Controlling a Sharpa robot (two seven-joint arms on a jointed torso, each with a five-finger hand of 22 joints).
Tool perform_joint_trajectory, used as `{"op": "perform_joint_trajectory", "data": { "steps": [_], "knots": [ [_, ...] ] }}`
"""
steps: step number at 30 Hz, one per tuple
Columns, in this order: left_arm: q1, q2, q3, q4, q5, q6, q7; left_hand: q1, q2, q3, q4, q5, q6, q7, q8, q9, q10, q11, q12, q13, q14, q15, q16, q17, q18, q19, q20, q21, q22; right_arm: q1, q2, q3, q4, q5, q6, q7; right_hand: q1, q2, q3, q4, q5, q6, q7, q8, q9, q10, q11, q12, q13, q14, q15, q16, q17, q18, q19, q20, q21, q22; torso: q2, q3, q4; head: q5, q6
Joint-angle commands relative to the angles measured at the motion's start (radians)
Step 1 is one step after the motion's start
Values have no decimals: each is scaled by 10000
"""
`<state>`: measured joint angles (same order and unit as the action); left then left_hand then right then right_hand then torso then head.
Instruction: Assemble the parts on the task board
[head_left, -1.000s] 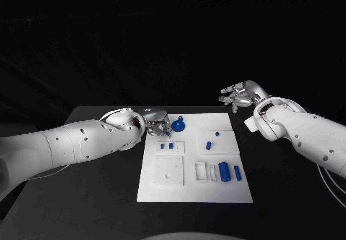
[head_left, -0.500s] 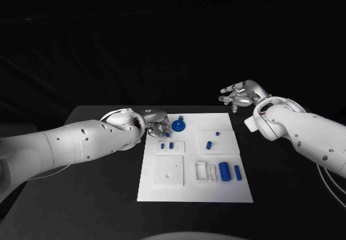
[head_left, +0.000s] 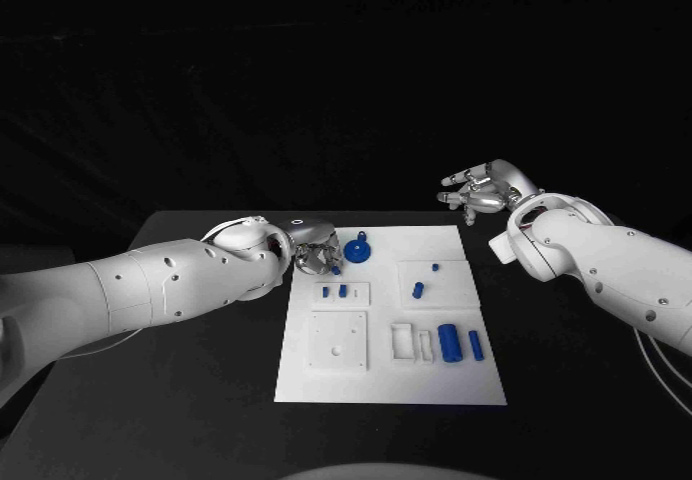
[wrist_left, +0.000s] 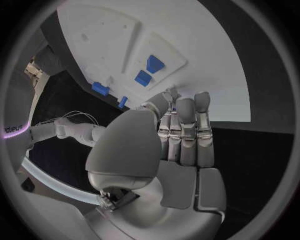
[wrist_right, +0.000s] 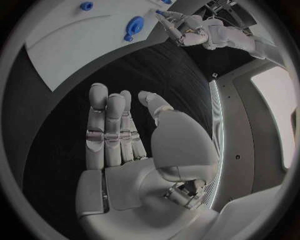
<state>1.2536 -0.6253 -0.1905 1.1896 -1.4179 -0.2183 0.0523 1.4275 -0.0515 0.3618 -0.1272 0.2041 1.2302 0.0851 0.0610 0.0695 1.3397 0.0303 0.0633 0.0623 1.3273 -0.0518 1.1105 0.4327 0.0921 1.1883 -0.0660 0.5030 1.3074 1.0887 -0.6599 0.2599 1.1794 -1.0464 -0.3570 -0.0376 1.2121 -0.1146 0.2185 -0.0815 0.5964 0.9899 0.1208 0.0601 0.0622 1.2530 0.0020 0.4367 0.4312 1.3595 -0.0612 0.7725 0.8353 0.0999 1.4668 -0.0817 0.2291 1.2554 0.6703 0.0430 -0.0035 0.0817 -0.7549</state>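
The white task board (head_left: 389, 375) lies in the middle of the table. My left hand (head_left: 316, 256) hovers at its far left corner, beside a round blue part with a handle (head_left: 358, 247). The fingers lie straight and close together with the thumb against them (wrist_left: 181, 125), and they pinch a small blue peg (head_left: 335, 266) whose tip shows at the fingertips (wrist_right: 161, 12). My right hand (head_left: 483, 190) is raised beyond the far right corner with its fingers partly curled and nothing in them (wrist_right: 119, 130). Two short blue pegs (head_left: 333, 293) stand in a raised plate.
More blue parts lie on the board: a peg (head_left: 418, 291), a small piece (head_left: 433, 268), a thick cylinder (head_left: 449, 342) and a slim bar (head_left: 476, 346). A square white plate with holes (head_left: 339, 342) sits near left. Black table (head_left: 173, 400) surrounds the board.
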Motion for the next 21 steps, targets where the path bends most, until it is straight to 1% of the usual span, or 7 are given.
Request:
{"op": "perform_joint_trajectory", "data": {
  "steps": [1,5,9,15,21],
  "knots": [
    [-15,51,-9,-28,28,212,12,28,52,-12,28,20,59,30,21,10,-66,20,-34,-5,59,32,-58,9,131,-73,-12,37,208,-4,7,3,4,12,27,101,-72,-35,23,-61,61,86,-5,22,16,-2,8,-11,-7,-41,-18,-55,-9,208,343,-15,-43,-10,2,9,0,7,6],
    [-15,132,-18,-105,28,237,12,27,52,-5,20,18,48,32,19,9,-75,23,-36,-6,55,35,-66,23,131,-82,-11,48,210,-4,16,3,6,12,27,101,-72,-35,23,-61,61,86,-5,22,16,-2,8,-11,-7,-41,-18,-55,-9,208,343,-15,-43,-10,3,8,-7,14,11],
    [-27,204,-50,-175,36,266,24,27,52,-5,20,18,48,32,19,9,-75,23,-36,-6,55,35,-66,23,131,-82,-11,48,210,-4,22,3,4,12,30,101,-81,-34,46,-91,65,87,-6,19,15,-3,7,-7,-12,-41,-20,-56,-26,208,343,-17,-62,-43,6,6,-14,12,3],
    [-61,257,-92,-212,66,370,27,12,60,-17,27,6,40,33,21,10,-83,22,-34,-6,47,35,-77,30,127,-91,-8,43,204,-7,22,3,-7,12,41,99,-81,-34,46,-91,65,87,-6,19,15,-3,7,-7,-12,-41,-20,-56,-26,208,343,-17,-62,-43,-2,8,-3,-8,-17],
    [-73,261,-109,-211,75,395,9,7,66,-25,25,-3,31,35,18,9,-87,23,-34,-6,42,35,-84,32,125,-95,-9,37,203,-15,26,3,-12,12,47,101,-81,-34,46,-91,65,87,-6,19,15,-3,7,-7,-12,-41,-20,-56,-26,208,343,-17,-62,-43,-1,6,2,-13,-26]
  ]
}}
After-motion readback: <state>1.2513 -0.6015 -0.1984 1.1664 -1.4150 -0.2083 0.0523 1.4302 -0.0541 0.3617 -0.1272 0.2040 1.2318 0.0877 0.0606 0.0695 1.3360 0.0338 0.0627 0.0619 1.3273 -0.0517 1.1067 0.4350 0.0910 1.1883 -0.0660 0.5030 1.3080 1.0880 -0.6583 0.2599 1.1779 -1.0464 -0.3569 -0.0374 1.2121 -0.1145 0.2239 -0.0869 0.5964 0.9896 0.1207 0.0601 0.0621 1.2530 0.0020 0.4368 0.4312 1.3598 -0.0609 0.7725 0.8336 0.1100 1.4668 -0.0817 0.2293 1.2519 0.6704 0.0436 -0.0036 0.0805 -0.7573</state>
